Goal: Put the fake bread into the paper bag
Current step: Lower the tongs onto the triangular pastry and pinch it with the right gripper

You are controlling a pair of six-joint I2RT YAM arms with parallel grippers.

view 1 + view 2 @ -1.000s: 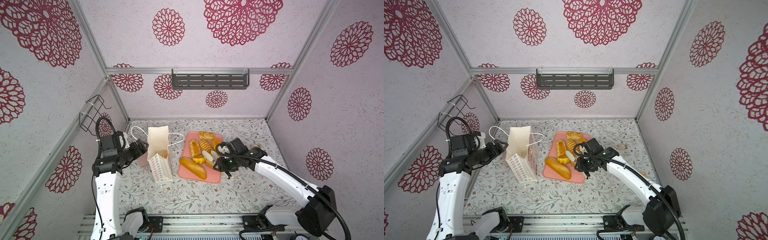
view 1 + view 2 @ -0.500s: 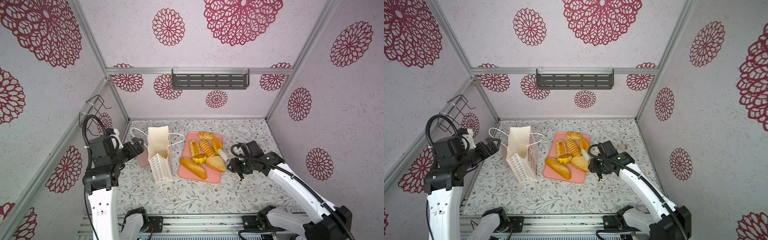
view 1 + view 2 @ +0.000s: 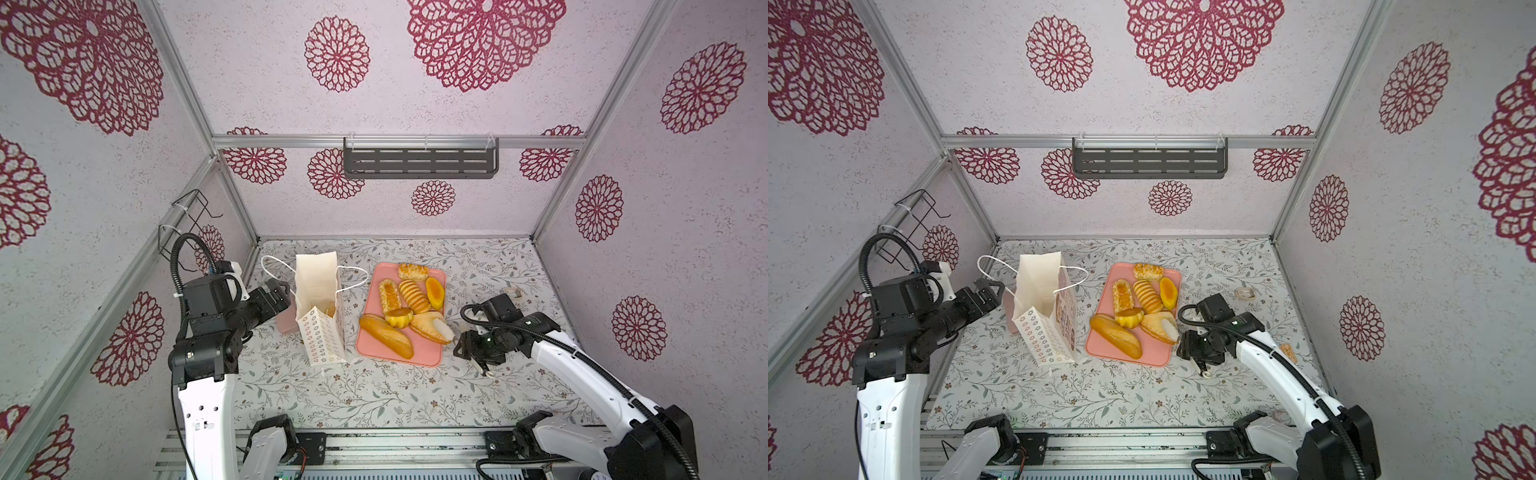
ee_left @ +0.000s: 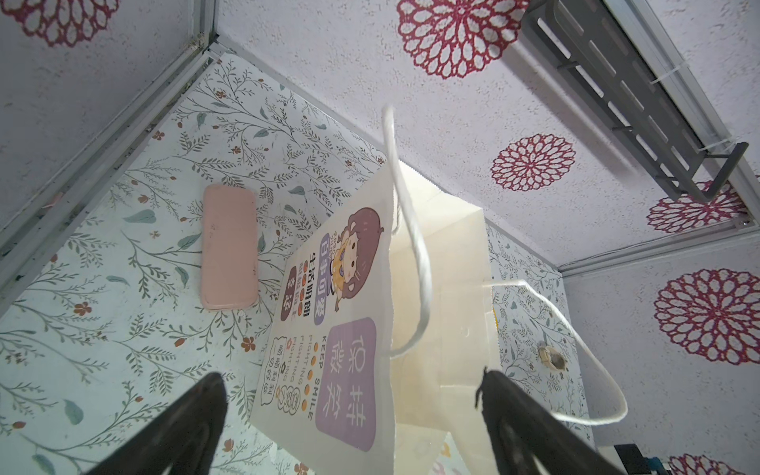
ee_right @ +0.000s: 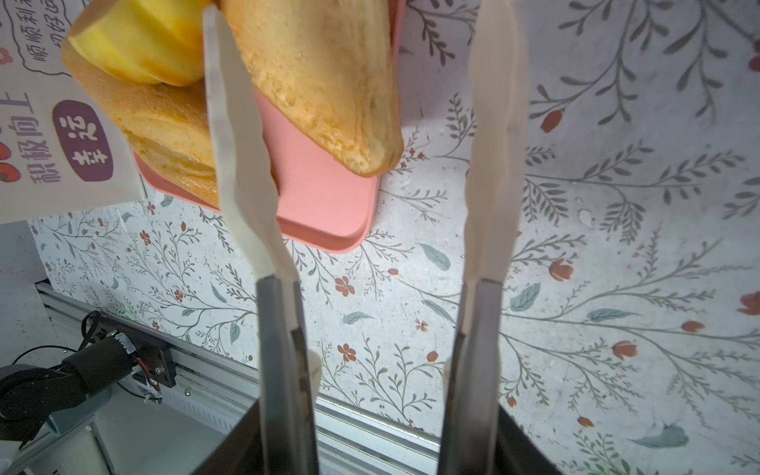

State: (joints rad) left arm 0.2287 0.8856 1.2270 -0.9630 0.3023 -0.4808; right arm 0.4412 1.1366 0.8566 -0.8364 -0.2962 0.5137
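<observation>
The paper bag (image 3: 318,291) (image 3: 1040,286) stands open left of the pink tray (image 3: 419,357), with one fake bread (image 3: 330,311) showing inside. On the tray lie a baguette (image 3: 386,336), a fluted bun (image 3: 399,318), a triangular bun (image 3: 426,326) (image 5: 320,74), a ridged loaf (image 3: 414,296), an orange-centred oval (image 3: 435,293) and braided pastries (image 3: 390,296). My left gripper (image 3: 280,286) (image 4: 351,382) is open at the bag's (image 4: 349,288) left side, holding nothing. My right gripper (image 3: 453,338) (image 5: 351,16) is open at the tray's near right corner, its fingers astride the triangular bun's tip without gripping it.
A small flat pink piece (image 4: 228,246) lies on the table left of the bag. A small ring-shaped object (image 3: 1245,294) and an orange scrap (image 3: 1287,353) lie at the right. A grey shelf (image 3: 419,162) hangs on the back wall, a wire rack (image 3: 187,224) on the left wall.
My right gripper has pulled back from the middle of the tray to its near right corner and opened wider, uncovering the triangular bun. My left arm has lifted, its gripper staying beside the bag.
</observation>
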